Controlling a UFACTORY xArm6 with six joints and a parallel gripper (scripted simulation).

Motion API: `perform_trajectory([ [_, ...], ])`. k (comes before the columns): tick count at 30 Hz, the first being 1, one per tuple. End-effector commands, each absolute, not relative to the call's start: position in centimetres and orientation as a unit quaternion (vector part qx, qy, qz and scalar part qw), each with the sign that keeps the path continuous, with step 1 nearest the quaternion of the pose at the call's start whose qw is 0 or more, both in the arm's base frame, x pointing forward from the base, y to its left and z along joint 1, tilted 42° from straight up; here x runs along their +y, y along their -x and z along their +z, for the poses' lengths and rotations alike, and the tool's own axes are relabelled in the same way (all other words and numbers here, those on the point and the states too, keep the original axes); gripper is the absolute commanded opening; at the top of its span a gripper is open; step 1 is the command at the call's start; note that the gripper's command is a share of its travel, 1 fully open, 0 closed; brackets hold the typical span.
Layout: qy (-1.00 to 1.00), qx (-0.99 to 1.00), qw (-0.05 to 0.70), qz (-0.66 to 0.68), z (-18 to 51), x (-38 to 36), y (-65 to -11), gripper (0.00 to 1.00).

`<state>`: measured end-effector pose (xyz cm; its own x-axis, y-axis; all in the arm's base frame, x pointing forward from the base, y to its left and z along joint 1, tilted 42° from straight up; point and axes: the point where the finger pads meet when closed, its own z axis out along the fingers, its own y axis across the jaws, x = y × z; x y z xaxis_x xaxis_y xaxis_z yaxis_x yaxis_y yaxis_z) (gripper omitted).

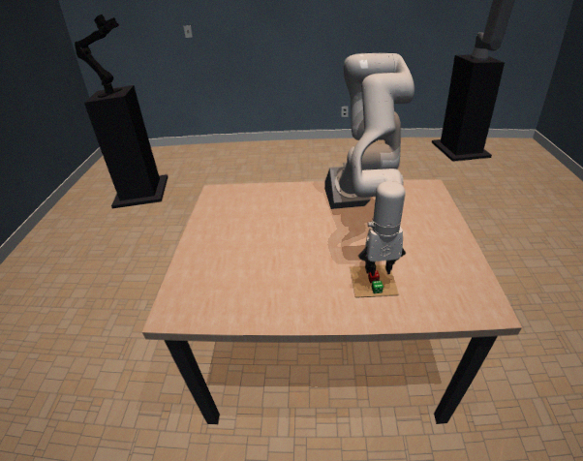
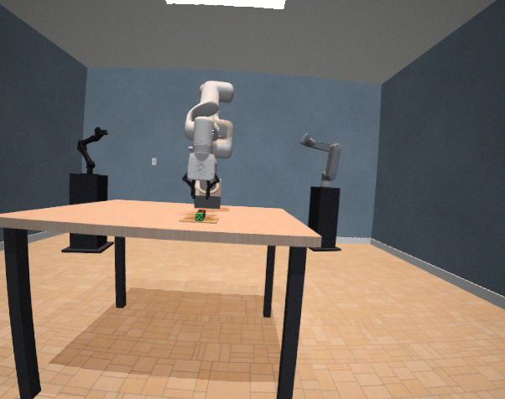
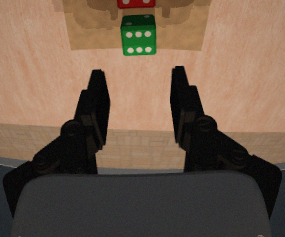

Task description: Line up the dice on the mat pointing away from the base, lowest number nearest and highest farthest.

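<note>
A green die point(image 1: 377, 287) point(image 2: 199, 216) point(image 3: 138, 35) lies flat on the brown mat point(image 1: 361, 291) point(image 2: 186, 220) point(image 3: 177, 36), at the side away from the robot's base. A red die point(image 1: 376, 275) lies flat on the mat just behind it, toward the base, in line with it. My gripper point(image 1: 380, 269) point(image 2: 200, 195) point(image 3: 138, 84) is open and empty. It hangs a short way above the dice, with nothing between the fingers. A third die does not show clearly; the gripper and arm hide the mat's base-side end.
The mat lies on the right half of the wooden table point(image 1: 257, 258) point(image 2: 115, 215). The robot's base point(image 1: 341, 196) stands at the table's far edge. Two other arms on black pedestals point(image 1: 125, 143) point(image 1: 470, 104) stand on the floor, away from the table.
</note>
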<state>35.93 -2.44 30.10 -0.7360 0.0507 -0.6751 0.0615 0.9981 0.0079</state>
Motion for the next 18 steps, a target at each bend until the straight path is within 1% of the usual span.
perform_trajectory([
  [1,-0.030,0.932,0.361,-0.007,30.71,-2.40,-35.24,0.47],
  [4,-0.030,0.932,0.361,-0.007,30.77,-2.40,-35.18,0.47],
  [5,-0.030,0.932,0.361,-0.007,30.77,-2.40,-35.18,1.00],
  [18,-0.030,0.932,0.361,-0.007,30.77,-2.40,-35.18,1.00],
])
